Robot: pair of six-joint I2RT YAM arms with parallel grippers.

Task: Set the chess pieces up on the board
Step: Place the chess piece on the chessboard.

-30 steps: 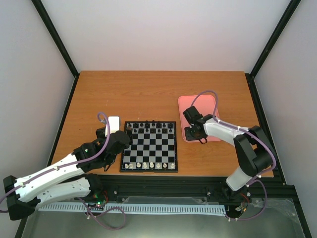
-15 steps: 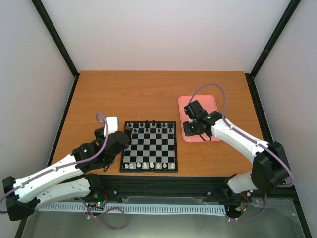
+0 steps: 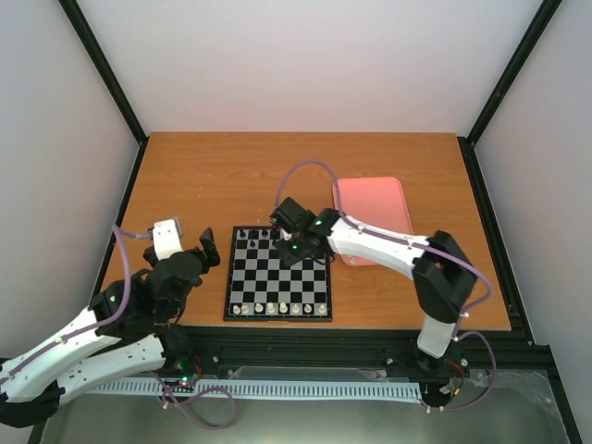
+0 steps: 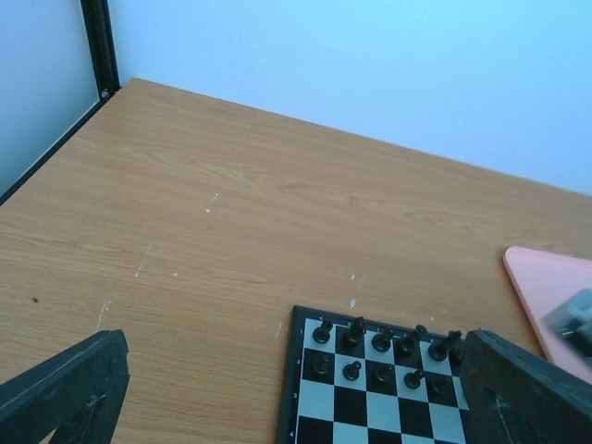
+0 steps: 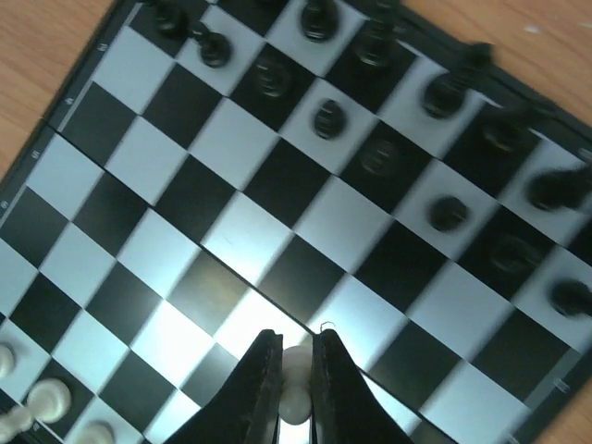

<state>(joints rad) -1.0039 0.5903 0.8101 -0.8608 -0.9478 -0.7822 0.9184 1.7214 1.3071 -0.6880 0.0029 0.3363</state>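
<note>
Right wrist: right gripper clenched on one white chess piece, held over mid squares of the board. Left gripper fully released, empty, just off the board's left edge.

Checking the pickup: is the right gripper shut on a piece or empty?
Shut on a white chess piece: right wrist view shows it pinched between the fingers, over the board.
</note>
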